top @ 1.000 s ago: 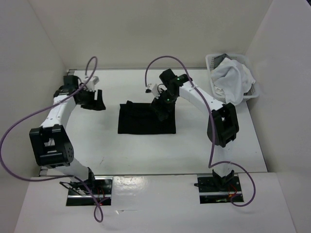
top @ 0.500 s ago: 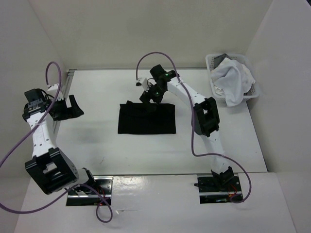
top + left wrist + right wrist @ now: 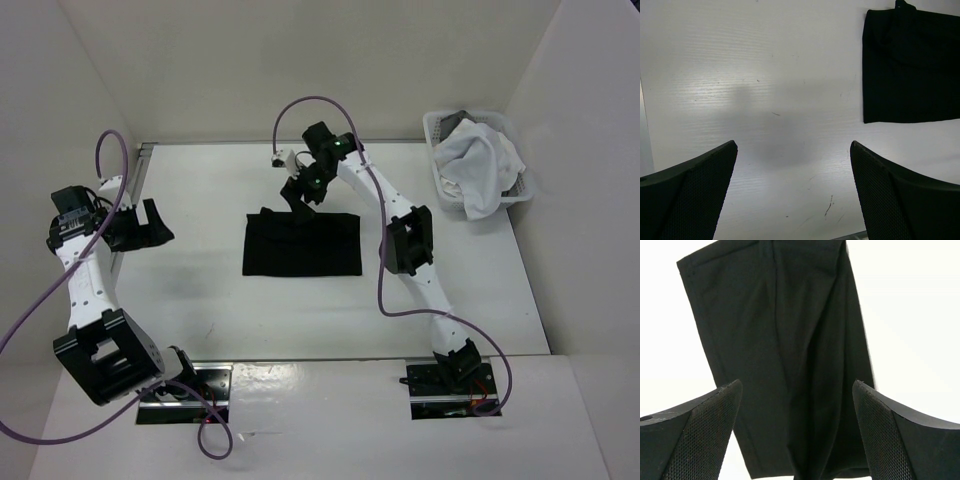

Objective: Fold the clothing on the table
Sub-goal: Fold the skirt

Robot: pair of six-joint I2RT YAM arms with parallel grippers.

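Folding underway | right gripper (image 3: 299, 192) hovers wide open, clothing (image 3: 302, 245) flat on the table (image 3: 200, 300) just beneath its fingertips | left gripper (image 3: 150, 226) open, clothing well apart ahead-right | should pinch both layers squarely at one corner.

Robotics lab, white walls (image 3: 300, 70), left arm (image 3: 85, 285), right arm (image 3: 430, 290), bolted to table (image 3: 300, 320)

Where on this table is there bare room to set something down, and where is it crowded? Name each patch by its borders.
Free: the strip of table between the clothing and the arm bases; the patch between the open left claw and the clothing's left edge. Crowded: the clothing's far edge under the right claw, and the basket corner.
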